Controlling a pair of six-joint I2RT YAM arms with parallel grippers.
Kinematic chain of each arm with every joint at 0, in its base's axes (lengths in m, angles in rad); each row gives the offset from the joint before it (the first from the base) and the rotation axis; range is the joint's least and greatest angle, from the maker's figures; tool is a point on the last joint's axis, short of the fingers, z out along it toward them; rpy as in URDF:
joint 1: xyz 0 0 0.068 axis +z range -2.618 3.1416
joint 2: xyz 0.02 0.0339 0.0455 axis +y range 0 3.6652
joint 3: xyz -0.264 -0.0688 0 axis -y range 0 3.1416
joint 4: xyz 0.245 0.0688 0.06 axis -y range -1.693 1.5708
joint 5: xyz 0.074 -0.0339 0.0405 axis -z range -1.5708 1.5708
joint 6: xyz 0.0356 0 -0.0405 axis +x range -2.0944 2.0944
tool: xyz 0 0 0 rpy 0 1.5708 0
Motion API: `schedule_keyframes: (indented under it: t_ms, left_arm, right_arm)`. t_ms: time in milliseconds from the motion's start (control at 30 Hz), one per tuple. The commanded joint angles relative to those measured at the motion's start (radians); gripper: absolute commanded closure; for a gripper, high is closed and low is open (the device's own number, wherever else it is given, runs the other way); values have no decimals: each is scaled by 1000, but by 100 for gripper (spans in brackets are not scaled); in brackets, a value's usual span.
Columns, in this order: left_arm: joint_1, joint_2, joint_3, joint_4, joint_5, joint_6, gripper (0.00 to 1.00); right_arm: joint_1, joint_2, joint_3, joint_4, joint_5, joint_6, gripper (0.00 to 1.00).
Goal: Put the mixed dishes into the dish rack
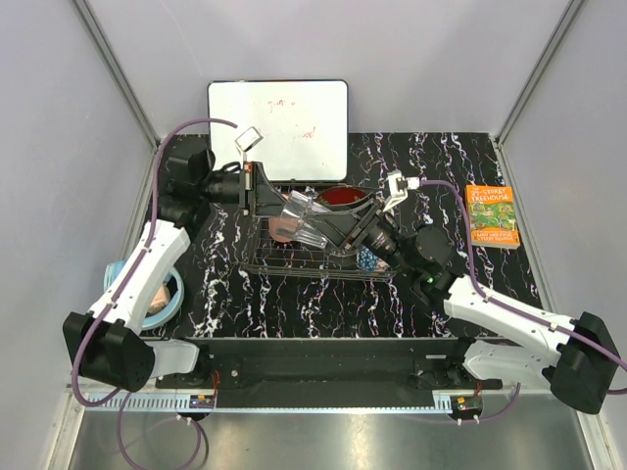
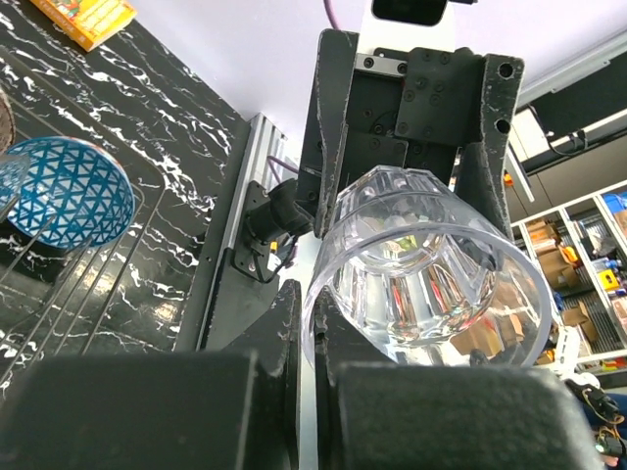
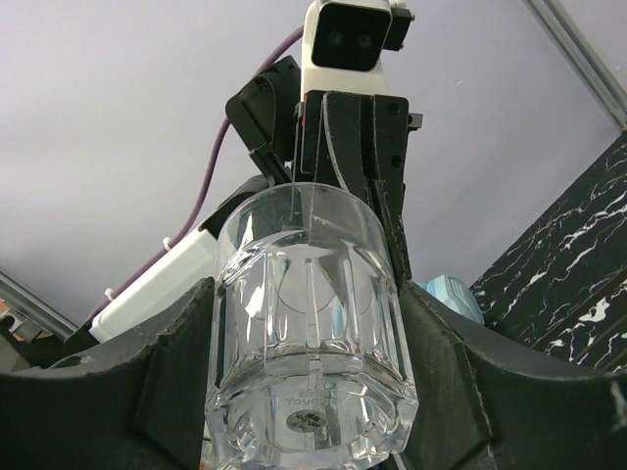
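The clear glass tumbler (image 1: 307, 219) hangs on its side above the dish rack (image 1: 294, 264), held between both grippers. My left gripper (image 1: 272, 201) is shut on its rim; in the left wrist view the glass wall (image 2: 431, 274) sits pinched between the fingers (image 2: 279, 343). My right gripper (image 1: 345, 233) is shut on its base end; in the right wrist view the fingers (image 3: 186, 362) press both sides of the tumbler (image 3: 309, 333). The red patterned bowl (image 1: 343, 197), the pink plastic cup (image 1: 283, 230) and the blue mosaic bowl (image 1: 367, 260) are in the rack.
The white whiteboard (image 1: 279, 122) lies behind the rack. The orange book (image 1: 491, 215) lies at the right. The light blue tub lies at the left table edge beside my left arm. The blue bowl (image 2: 64, 196) also shows in the left wrist view.
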Motion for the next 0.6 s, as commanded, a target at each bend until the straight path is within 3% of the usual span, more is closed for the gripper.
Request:
schedule_keyframes:
  t_ms: [0,100,133,167,233,267,367,400,433,567]
  left_arm:
    - [8,-28,57,-87,-78,113,100]
    - [34,-25,89,-155,-118,183,91]
    - [43,-23,103,-226,-150,217,81]
    - [51,-17,118,-271,-170,255,64]
    - [74,-11,170,-413,-248,389,52]
    - [80,-5,192,-466,-293,436,31]
    - [83,-19,241,-593,-529,567,20]
    - [83,-25,245,-612,-595,599,11]
    - [82,-32,245,-642,-735,618,7]
    - [76,-77,238,-693,-1040,694,1]
  right_arm:
    - [-18,-30,62,18,18,30,87]
    - [-31,-47,91,-64,19,37,100]
    - [-32,-52,107,-153,19,33,100]
    - [-35,-66,124,-199,22,8,100]
    - [-37,-76,190,-364,35,-27,100]
    - [-37,-81,216,-425,50,-70,100]
    - [-37,-64,333,-652,62,-162,100]
    - [-37,-57,385,-699,62,-188,100]
    - [-37,-31,407,-797,61,-211,100]
    - [-37,77,549,-997,61,-299,100]
